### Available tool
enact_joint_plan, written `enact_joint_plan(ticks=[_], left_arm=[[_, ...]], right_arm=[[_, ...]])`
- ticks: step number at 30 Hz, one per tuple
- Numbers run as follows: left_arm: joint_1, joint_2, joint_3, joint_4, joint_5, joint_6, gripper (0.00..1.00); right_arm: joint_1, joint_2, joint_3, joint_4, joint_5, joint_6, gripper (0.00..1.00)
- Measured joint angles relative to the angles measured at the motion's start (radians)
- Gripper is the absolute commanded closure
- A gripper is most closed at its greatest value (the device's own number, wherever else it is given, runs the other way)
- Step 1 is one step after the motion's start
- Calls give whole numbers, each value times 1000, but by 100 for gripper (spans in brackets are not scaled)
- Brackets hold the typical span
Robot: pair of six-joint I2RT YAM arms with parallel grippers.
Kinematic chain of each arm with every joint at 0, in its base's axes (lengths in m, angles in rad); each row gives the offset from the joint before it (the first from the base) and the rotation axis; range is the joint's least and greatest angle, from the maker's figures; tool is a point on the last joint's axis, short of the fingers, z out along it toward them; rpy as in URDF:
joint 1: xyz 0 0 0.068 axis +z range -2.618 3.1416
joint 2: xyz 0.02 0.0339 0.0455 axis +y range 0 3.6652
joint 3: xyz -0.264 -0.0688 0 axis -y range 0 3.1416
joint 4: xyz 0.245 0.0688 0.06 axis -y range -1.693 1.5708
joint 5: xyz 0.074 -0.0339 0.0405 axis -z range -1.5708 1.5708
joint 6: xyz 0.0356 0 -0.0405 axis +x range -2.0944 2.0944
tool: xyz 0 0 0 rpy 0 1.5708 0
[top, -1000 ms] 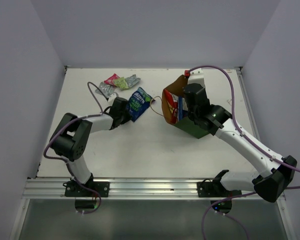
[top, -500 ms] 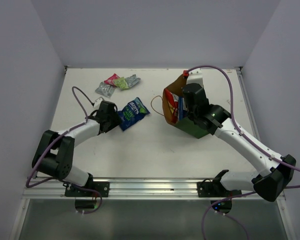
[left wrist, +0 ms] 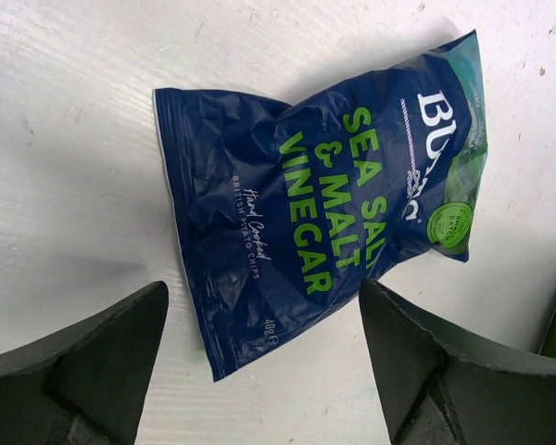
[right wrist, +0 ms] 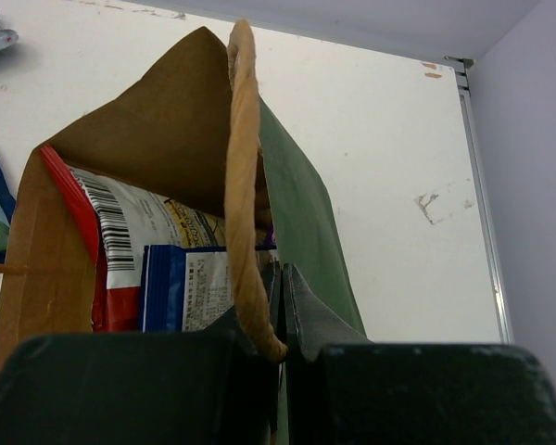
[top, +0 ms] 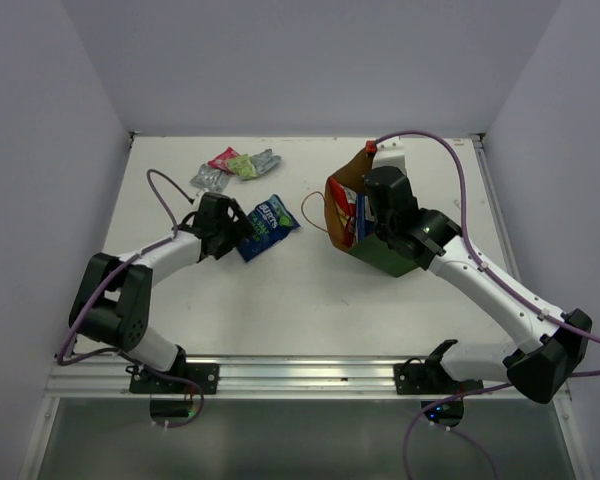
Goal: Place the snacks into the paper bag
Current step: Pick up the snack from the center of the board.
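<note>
- The blue packet [left wrist: 324,204] lies flat on the bench [left wrist: 74,111], printed side up. It sits just ahead of my left end effector [top: 238,226], its near corner reaching in between the two fingers.
- I judge it light and soft: a puffed foil pillow with crinkled skin, slippery on the flat faces and full of brittle crisps. A hard squeeze across the middle would crush the contents.
- The best hold looks like the crimped seam nearest the fingers, or a shallow pinch across that near corner, where the foil is flat and stiffer.
- The left end effector is spread wide and empty, hanging low over the bench. It points forward at the packet, with the arm stretched out and bent at the elbow.
- The right end effector [right wrist: 283,315] is pressed together on the green wall of the paper bag [right wrist: 301,213], right where the tan handle [right wrist: 243,167] loops down. The bag leans over with its mouth turned towards the left arm.
- Inside the bag, just ahead of the right fingers, I see a white-red chip bag [right wrist: 120,232] and a blue-white packet [right wrist: 185,287].
- More small packets [top: 235,165] lie in a cluster farther ahead, beyond the left end effector, well apart from it.
- The thin paper wall looks likely to buckle or tear, so I would keep that hold gentle.
</note>
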Motion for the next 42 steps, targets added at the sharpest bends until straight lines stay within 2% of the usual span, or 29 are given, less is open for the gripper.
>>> enact_joint_plan(ticks=[7,14,17,18,26,27,30,37,42], left_arm=[[-7,56,29,6,-5,-10,16],[-70,147,98,-2,-69,-13,19],[-95,185,138,-23,-116,-10,29],[-101,192,147,-31,-130,-9,37],[-122,243,182,-59,-208,-6,75],[-126,248,185,-58,-215,-5,84],[-137,259,191,-51,-224,-9,100],[-145,255,189,-49,-238,-8,100],[-146,187,145,-96,-244,52,100]], right_arm=[[0,0,0,0,0,0,100],[0,0,0,0,-2,0,100],[0,0,0,0,-2,0,100],[0,0,-2,1,-2,0,100],[0,-1,-12,8,-2,0,100],[0,-1,-13,8,-2,0,100],[0,-2,-13,9,-2,0,100],[0,-15,-21,12,-2,0,100],[0,-19,-21,12,-2,0,100]])
